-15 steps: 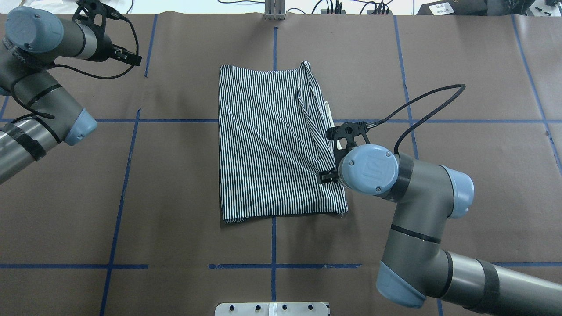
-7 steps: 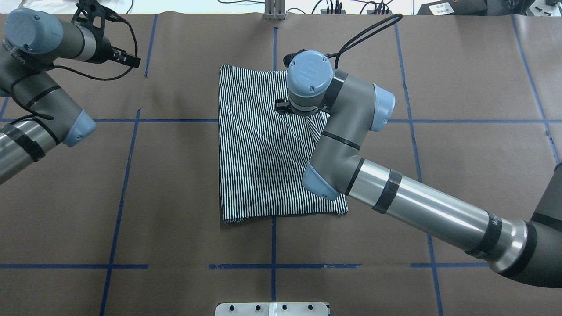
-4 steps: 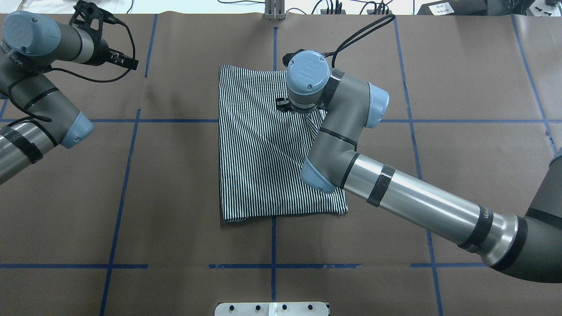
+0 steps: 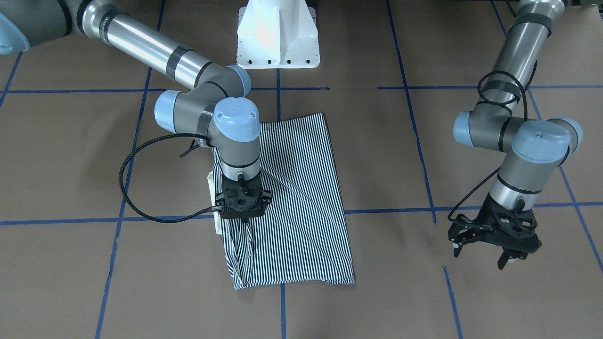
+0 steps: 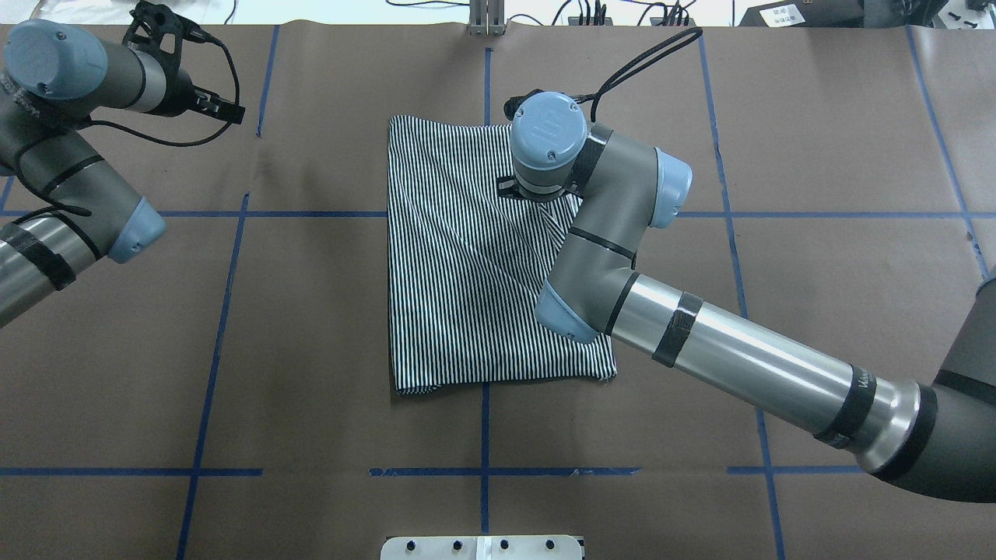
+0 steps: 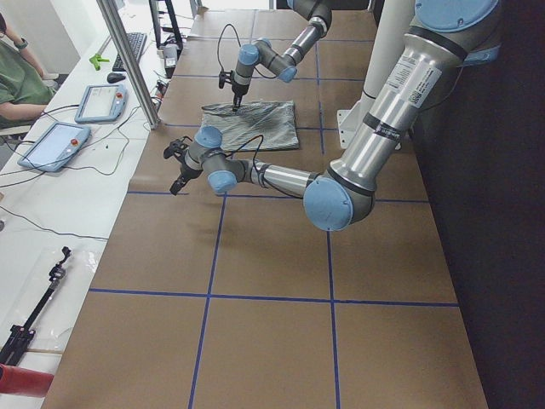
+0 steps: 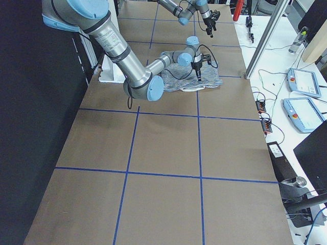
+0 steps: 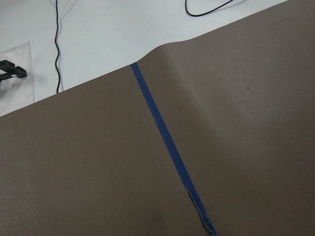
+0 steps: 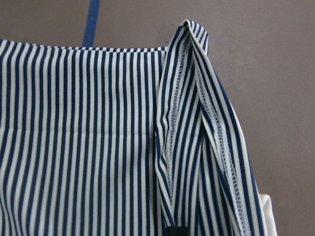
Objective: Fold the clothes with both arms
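The striped polo shirt [image 5: 451, 257] lies folded into a rectangle at the table's middle, also seen in the front view [image 4: 301, 197] and side views [image 6: 264, 128] [image 7: 204, 81]. A folded sleeve ridge runs along its right side [image 9: 197, 128], with a strip of cream collar [image 4: 214, 197] peeking from under it. My right gripper [image 4: 241, 215] points straight down onto that ridge near the far end. One black fingertip [image 9: 176, 231] shows where the ridge converges, so the gripper looks shut on the fabric. My left gripper [image 4: 494, 249] hangs open and empty over bare paper far left [image 5: 229, 109].
Brown paper with a blue tape grid [image 5: 482, 471] covers the table. The white pedestal base [image 4: 278, 33] stands at the robot's edge. A metal post [image 5: 486, 15], cables and control tablets [image 6: 51, 145] sit beyond the far edge, where a person's sleeve [image 6: 17, 77] shows.
My right arm swung from the shirt's near right edge up to the far part of the sleeve ridge, then edged slightly right. The shirt and left arm barely moved.
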Robot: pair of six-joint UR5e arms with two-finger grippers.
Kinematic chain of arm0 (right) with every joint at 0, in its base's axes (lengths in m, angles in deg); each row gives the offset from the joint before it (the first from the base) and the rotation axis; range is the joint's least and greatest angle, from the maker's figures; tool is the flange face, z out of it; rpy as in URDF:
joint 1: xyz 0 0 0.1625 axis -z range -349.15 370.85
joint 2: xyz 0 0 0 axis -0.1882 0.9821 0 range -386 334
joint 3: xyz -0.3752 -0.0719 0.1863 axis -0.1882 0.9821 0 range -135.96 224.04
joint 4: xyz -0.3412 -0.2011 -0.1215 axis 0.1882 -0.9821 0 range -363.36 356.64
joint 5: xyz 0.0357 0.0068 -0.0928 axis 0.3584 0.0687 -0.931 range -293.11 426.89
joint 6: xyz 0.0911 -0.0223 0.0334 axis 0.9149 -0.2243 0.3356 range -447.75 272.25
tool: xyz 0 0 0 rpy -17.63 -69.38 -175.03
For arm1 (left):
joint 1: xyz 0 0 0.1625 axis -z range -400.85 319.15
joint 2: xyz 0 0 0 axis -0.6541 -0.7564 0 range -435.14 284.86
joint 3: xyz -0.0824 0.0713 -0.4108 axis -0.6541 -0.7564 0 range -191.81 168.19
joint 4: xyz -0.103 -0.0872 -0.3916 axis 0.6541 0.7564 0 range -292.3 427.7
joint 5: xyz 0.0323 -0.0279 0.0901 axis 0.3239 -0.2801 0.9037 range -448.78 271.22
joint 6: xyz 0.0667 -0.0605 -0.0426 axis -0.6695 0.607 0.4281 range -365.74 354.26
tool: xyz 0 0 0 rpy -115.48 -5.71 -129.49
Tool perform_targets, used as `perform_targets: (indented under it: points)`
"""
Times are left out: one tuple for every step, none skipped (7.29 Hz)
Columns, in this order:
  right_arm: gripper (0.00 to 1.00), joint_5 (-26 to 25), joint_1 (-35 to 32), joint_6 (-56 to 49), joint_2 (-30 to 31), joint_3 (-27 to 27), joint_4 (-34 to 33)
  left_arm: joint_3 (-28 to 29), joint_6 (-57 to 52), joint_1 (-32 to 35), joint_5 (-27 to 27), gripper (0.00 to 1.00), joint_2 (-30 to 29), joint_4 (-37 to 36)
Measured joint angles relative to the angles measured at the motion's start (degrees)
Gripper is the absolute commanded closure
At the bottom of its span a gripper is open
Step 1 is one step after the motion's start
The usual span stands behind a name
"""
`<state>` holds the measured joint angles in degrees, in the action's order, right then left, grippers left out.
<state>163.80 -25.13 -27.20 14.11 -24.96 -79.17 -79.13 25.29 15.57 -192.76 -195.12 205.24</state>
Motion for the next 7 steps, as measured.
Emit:
perform_targets:
  points:
    - [1.00, 0.0, -0.2, -0.3, 0.3, -0.3, -0.1, 0.0, 0.0, 0.0, 0.0, 0.00, 0.0, 0.0]
    - [1.00, 0.1, -0.5, -1.0, 1.3, -1.1, -0.1, 0.0, 0.0, 0.0, 0.0, 0.00, 0.0, 0.1]
    - [1.00, 0.1, -0.7, -2.1, 3.1, -2.7, -0.1, 0.0, 0.0, 0.0, 0.0, 0.00, 0.0, 0.1]
    - [1.00, 0.0, -0.8, -2.8, 4.9, -4.2, -0.1, -0.1, 0.0, 0.0, 0.0, 0.00, 0.1, 0.1]
    - [0.60, 0.0, -0.9, -3.1, 6.0, -5.1, 0.0, -0.1, 0.0, 0.0, 0.0, 0.00, 0.2, 0.1]
    - [0.01, -0.1, -0.9, -3.2, 6.5, -5.5, -0.1, -0.1, 0.0, 0.0, 0.0, 0.00, 0.2, 0.1]
    - [0.00, -0.1, -1.1, -3.2, 6.7, -5.6, -0.1, -0.1, 0.0, 0.0, 0.0, 0.00, 0.3, 0.1]
